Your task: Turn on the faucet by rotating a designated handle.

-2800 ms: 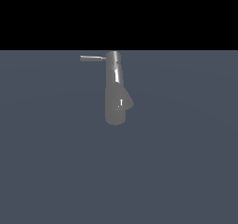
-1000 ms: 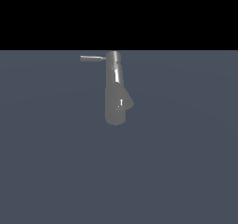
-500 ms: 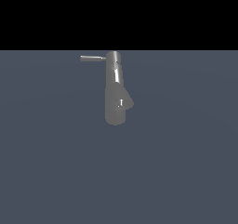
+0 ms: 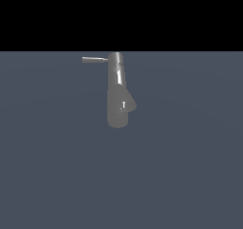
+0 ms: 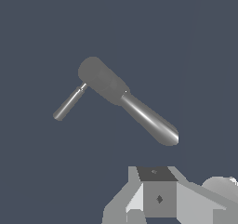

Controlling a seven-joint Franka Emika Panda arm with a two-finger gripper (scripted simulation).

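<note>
Grey handle juts sideways off faucet, untouched; gripper apart from faucet, jaws' gap unreadable.

Seen only in the wrist view, at the frame edge: a blocky, pale grey gripper body of flat faceted panels, cut off by the picture border. Carried a darker grey square face at its centre, marked with one small black diamond. Topped by a near-black slanted panel. Flanked by lighter, almost white angled plates on either side. Joined by a rounded light grey housing at one corner. Fingertips out of frame; nothing of the arm visible in the exterior view.
</note>
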